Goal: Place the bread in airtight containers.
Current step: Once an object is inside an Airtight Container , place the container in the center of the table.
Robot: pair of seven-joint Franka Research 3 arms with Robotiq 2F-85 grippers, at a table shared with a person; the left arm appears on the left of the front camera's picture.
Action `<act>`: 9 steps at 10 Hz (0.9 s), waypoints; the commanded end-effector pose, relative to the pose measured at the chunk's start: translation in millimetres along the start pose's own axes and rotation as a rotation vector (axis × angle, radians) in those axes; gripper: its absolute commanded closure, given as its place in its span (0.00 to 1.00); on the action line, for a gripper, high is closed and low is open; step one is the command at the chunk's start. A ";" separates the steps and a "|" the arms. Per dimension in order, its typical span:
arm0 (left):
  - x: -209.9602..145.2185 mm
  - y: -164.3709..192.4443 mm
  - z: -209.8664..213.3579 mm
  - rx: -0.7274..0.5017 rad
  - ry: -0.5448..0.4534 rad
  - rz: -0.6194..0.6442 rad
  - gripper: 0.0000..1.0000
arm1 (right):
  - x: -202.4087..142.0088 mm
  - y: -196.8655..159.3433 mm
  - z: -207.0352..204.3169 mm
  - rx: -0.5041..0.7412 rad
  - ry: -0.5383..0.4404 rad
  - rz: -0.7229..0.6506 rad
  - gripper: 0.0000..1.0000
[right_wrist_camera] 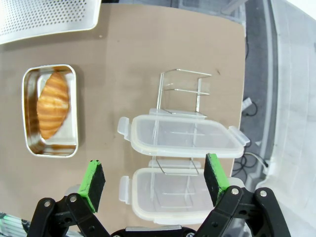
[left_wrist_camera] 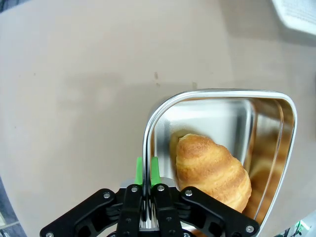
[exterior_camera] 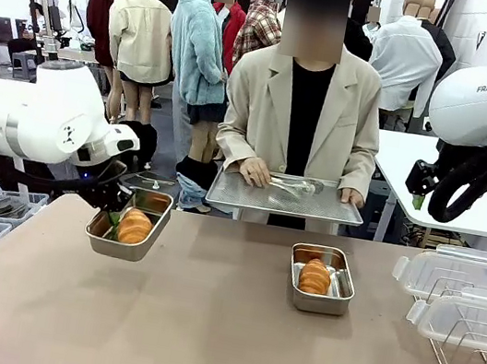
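Bread (exterior_camera: 134,225) lies in the near-left tin (exterior_camera: 120,250), and the left wrist view makes plain what the front view blurs: the left gripper (left_wrist_camera: 147,170) pinches that tin's rim. Farther right a second roll (exterior_camera: 315,276) sits in a second tin (exterior_camera: 317,304); the right wrist view shows the right gripper (right_wrist_camera: 154,175) spread wide, empty, above two clear lids (right_wrist_camera: 182,136). At the far edge a person (exterior_camera: 304,108) holds a perforated tray (exterior_camera: 250,197).

Bare table (exterior_camera: 199,333) lay open between the left tin (exterior_camera: 120,248) and right tin (exterior_camera: 317,305); lids (exterior_camera: 457,274) on racks (right_wrist_camera: 180,90) crowded the right edge, a tray (exterior_camera: 241,197) the far side.
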State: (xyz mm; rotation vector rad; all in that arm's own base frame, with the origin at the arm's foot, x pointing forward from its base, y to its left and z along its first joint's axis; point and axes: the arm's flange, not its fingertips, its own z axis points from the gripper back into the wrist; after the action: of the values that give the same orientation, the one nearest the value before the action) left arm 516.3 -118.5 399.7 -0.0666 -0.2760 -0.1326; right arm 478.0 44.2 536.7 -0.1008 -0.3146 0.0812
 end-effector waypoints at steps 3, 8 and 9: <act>-10.3 27.4 -36.5 -0.051 0.058 0.045 1.00 | 4.3 1.2 0.9 -0.004 0.010 -0.018 0.00; -4.7 53.4 -76.0 -0.030 0.092 0.119 1.00 | 4.3 1.2 0.9 -0.004 0.010 -0.018 0.00; -3.1 56.2 -85.1 -0.018 0.105 0.127 1.00 | 4.3 1.2 0.9 -0.004 0.010 -0.018 0.00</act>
State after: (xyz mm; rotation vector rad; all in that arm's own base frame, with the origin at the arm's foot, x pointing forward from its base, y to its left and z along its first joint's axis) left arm 533.4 -70.1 317.0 -0.1094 -0.1520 -0.0195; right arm 478.2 43.9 536.7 -0.1008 -0.3145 0.0807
